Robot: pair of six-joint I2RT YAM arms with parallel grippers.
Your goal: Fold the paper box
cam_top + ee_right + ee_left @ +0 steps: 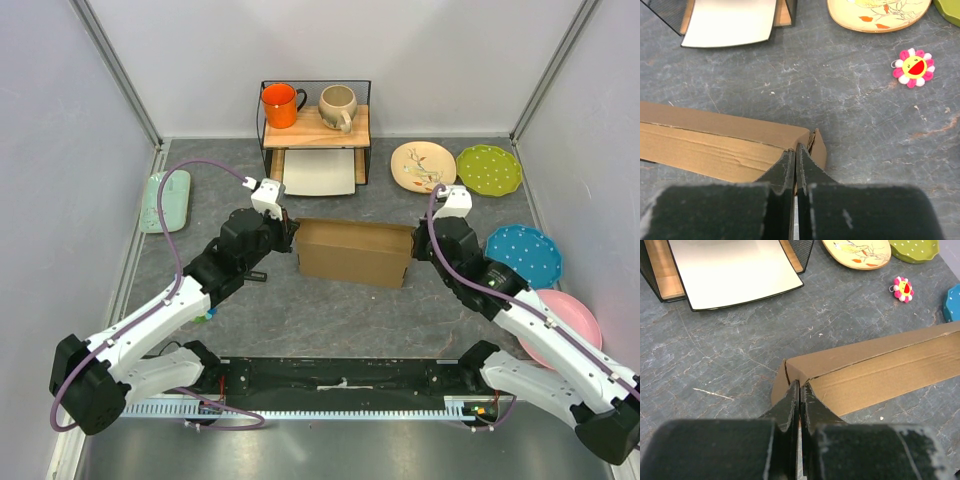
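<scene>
Nearest me, the left jaws and right jaws are each clamped thin on an end wall of the box (355, 252), at its 9 and 3 o'clock, which I judge pins it mid-bench (330, 320) and braces both ends upright for folding.

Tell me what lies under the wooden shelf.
A white tray lies under the shelf, its front end sticking out. The shelf board covers its back end.
</scene>
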